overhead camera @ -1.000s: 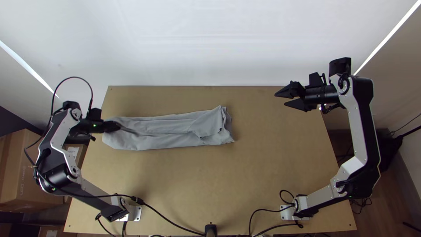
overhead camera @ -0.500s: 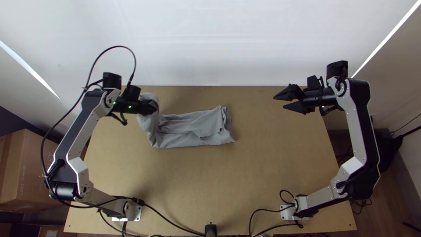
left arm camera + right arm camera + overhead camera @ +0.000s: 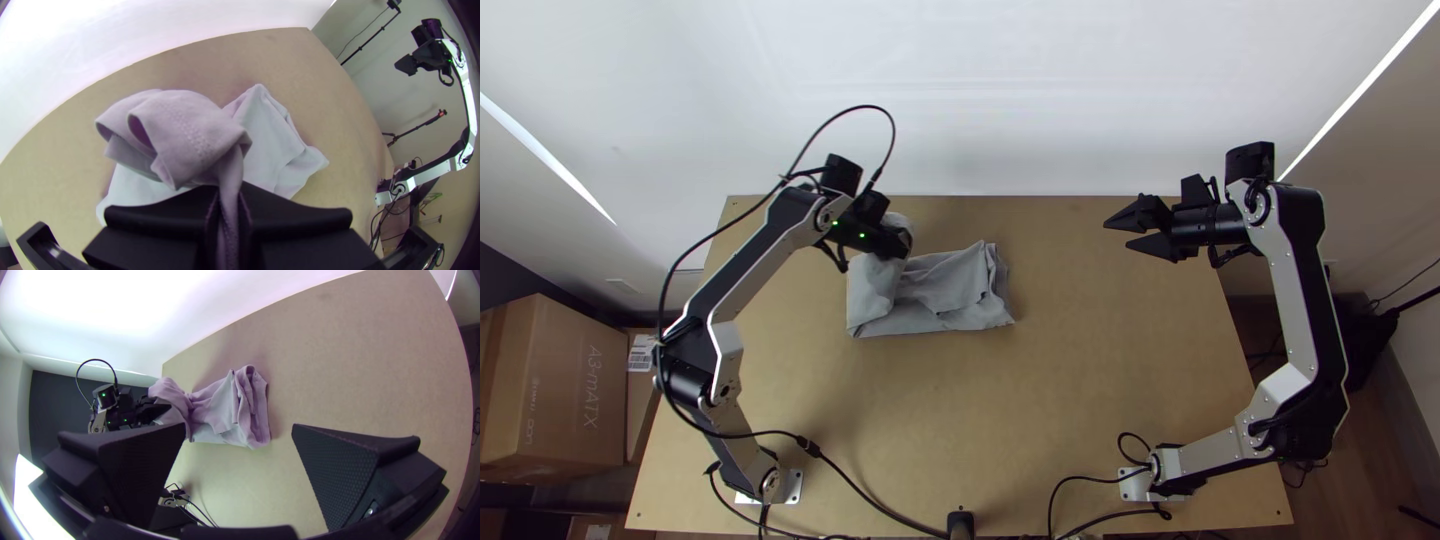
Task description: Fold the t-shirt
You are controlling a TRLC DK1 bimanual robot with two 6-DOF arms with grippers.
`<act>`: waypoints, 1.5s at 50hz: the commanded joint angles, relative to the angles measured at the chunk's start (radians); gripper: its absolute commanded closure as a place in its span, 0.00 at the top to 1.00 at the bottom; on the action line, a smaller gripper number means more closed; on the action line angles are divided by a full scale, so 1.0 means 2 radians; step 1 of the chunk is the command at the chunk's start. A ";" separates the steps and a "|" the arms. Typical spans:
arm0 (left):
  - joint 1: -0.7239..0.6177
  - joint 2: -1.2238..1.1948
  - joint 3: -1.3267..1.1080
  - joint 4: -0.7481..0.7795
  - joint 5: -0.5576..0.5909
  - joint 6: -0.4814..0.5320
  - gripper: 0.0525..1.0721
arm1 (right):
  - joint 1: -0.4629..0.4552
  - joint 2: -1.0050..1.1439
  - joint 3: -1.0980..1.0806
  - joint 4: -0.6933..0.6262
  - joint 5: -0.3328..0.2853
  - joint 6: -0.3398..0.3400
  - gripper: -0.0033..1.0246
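Shirt (image 3: 945,295) is grey, on the table (image 3: 1040,430) – far half, left of the middle. Most of it lies in a narrow folded strip; the left end is lifted, bunched and curled over the part lying flat.

Left gripper (image 3: 905,243) has that end, at the strip's far side, above the table. Left wrist view: its two fingers (image 3: 300,215) are pressed together on a pinch of cloth, a thin band of it running down between them. Past the fingertips the held cloth balloons into a loose rolled fold with a line of stitching across it, flat cloth showing beneath and beside.

The strip's right end is layered and rumpled, edges stacked unevenly, one corner poking toward the table's far edge. Wrinkles run along the middle.

Right gripper (image 3: 1117,233) is set wide – fingers well apart, up over the table's far right, pointing left toward the shirt but well away from it. Textured pad (image 3: 340,470) visible in the right wrist view.

Black cable (image 3: 865,107) loops up over the left arm. Cardboard box (image 3: 570,385) beside the table on the left, white wall (image 3: 1040,100) behind the far edge.
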 commanded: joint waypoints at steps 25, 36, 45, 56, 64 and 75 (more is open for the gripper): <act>-0.107 0.136 0.167 -0.039 -0.025 -0.031 0.03 | 0.033 -0.046 -0.100 0.066 0.000 0.040 0.95; -0.135 0.193 0.239 -0.046 -0.046 -0.032 0.17 | 0.033 -0.061 -0.126 0.073 0.000 0.041 0.95; -0.166 0.198 0.245 -0.023 -0.046 -0.029 0.96 | 0.056 -0.067 -0.162 0.095 0.009 0.053 0.95; -0.169 0.160 0.245 0.007 -0.051 -0.049 0.96 | 0.113 -0.030 -0.223 0.174 0.043 0.071 0.95; -0.142 0.110 0.244 0.001 -0.067 -0.049 0.96 | 0.144 0.016 -0.226 0.206 0.049 0.071 0.95; -0.092 0.031 0.220 -0.010 -0.127 -0.040 0.96 | 0.173 0.072 -0.194 0.226 0.060 0.068 0.95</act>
